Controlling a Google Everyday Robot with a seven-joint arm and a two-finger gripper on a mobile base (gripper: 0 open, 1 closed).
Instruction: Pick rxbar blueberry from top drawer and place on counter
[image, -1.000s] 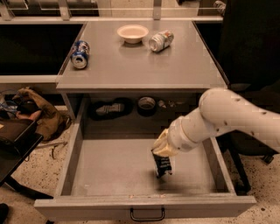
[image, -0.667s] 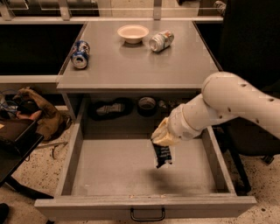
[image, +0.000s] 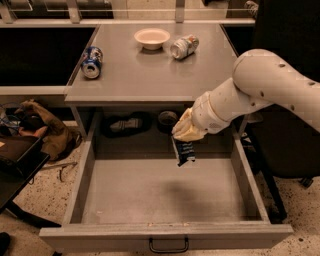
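My gripper is shut on the top end of the rxbar blueberry, a dark navy bar with pale print that hangs down from the fingers. It is held well above the floor of the open top drawer, near the drawer's back right, just below the front edge of the counter. My white arm reaches in from the right.
On the counter lie a blue soda can at the left, a white bowl and a silver can at the back. Dark objects sit on the shelf behind the drawer. A bag lies on the floor at the left.
My gripper has lifted the rxbar blueberry off the drawer floor and carried it up and toward the counter's front edge.
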